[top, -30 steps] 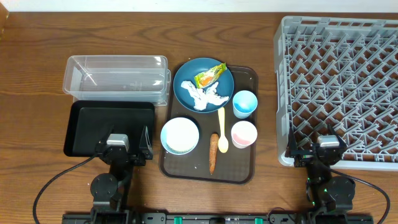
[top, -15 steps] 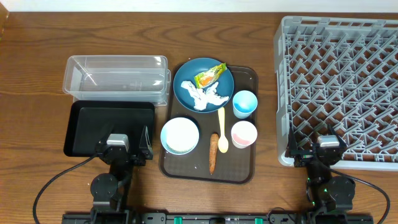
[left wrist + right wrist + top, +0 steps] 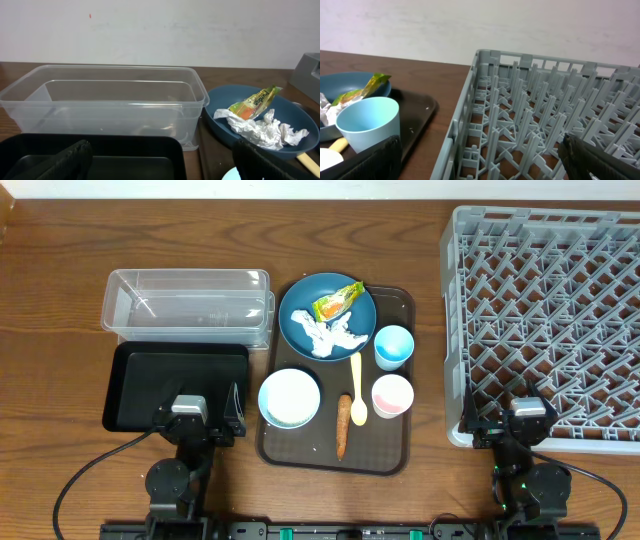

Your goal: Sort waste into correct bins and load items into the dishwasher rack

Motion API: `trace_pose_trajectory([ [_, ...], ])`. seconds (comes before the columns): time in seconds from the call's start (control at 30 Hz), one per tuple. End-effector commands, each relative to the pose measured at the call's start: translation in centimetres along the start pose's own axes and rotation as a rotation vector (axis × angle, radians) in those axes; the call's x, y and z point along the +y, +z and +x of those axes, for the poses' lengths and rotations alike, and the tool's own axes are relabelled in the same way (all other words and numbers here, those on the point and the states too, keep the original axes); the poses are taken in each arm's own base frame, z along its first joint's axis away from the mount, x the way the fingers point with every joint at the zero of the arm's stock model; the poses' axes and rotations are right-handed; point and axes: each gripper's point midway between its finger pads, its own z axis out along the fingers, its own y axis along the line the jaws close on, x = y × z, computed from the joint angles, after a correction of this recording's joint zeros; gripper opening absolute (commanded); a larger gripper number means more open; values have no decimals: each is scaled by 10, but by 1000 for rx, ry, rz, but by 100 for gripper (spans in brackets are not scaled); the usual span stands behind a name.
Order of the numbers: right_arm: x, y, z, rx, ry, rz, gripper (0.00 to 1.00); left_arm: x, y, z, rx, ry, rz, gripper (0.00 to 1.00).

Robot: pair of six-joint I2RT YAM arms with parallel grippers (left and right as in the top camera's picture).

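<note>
**Both claws wide open and empty; nothing sorted yet**

The left claw [image 3: 196, 423] hangs over the black tray [image 3: 175, 380] and the right claw [image 3: 515, 425] over the rack's [image 3: 545, 320] 6 o'clock edge. Each has its fingers spread and holds nothing.

On the brown tray [image 3: 395, 450], the plate [image 3: 327, 315] sits at 12 o'clock and carries the glossy, crinkled wrapper [image 3: 337, 302], which touches the soft, crumpled tissue [image 3: 330, 336]. A pinch there could lift both together and put one in the wrong bin. The film also looks slippery.

The tapered carrot [image 3: 343, 424], at 6 o'clock, lies just beside the slim spoon [image 3: 357, 387], so closing on one may knock the other. The smooth, light blue cup [image 3: 394, 346] and pink cup [image 3: 392, 395], at 3 o'clock, could tip. The bowl [image 3: 290, 398] is at 8 o'clock.

The clear, thin-walled tub [image 3: 187, 307] lies at 10 o'clock. The rack's peg lattice may snag the plate.
</note>
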Motion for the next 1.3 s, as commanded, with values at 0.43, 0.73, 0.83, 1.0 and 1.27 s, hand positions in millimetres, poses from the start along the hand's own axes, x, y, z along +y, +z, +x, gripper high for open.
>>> trace_pose_trajectory([
  [0.43, -22, -6, -37, -92, 122, 122, 99, -2, -2, -27, -12, -54, 1, 92],
  [0.73, -30, 13, -78, 5, 115, 147, 99, -5, 26, -60, 200, -62, -14, 92],
  [0.83, -29, 32, -89, 85, 108, 139, 99, -11, 43, -74, 314, -72, 12, 92],
  [1.0, -28, 66, -92, 295, 98, 129, 99, -24, 59, -75, 599, -109, 60, 91],
  [1.27, -25, 99, -74, 572, 86, 112, 99, -24, 62, -62, 893, -138, 35, 91],
])
